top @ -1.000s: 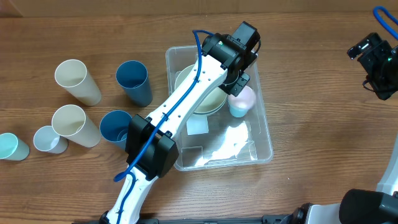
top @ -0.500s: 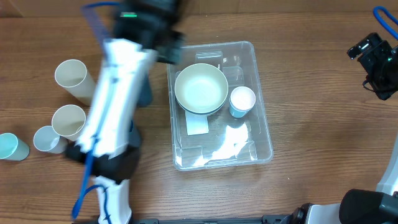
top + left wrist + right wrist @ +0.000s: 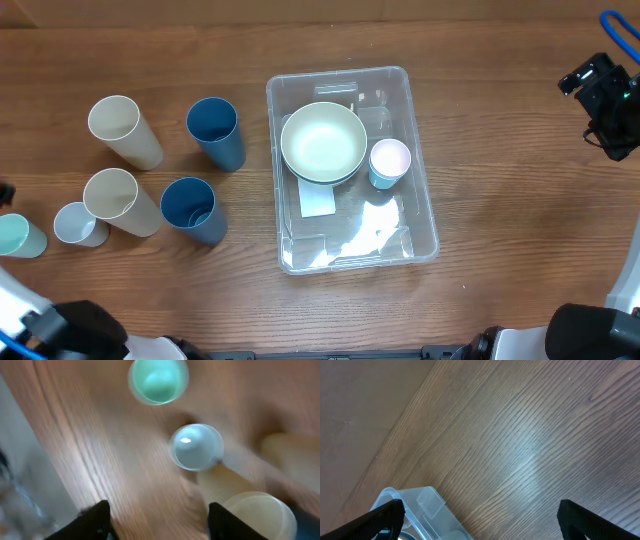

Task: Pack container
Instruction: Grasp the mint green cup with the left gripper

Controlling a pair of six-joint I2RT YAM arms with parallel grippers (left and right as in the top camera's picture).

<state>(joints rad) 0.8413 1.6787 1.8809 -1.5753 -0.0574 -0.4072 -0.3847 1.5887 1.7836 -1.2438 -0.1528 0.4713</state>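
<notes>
The clear container (image 3: 400, 240) stands mid-table; its corner (image 3: 420, 510) also shows in the right wrist view. Inside it a pale green bowl (image 3: 323, 142) sits with a small pinkish cup (image 3: 389, 160) upright beside it. My left gripper (image 3: 159, 520) hangs open over bare wood at the far left, nothing between its fingers, near a mint cup (image 3: 158, 381), a small pale cup (image 3: 196, 446) and a cream cup (image 3: 255, 510). The left arm shows only partly overhead. My right gripper (image 3: 600, 95) stays open and empty at the right edge.
Left of the container stand two cream cups (image 3: 123, 130) (image 3: 120, 200), two dark blue cups (image 3: 215, 132) (image 3: 192, 208), a small white cup (image 3: 78, 223) and a mint cup (image 3: 18, 236). A white label (image 3: 318, 200) lies on the container's base.
My left arm has swung away from the container to the far left and its gripper has opened. The small pinkish cup stays in the container beside the bowl. The right arm is still.
</notes>
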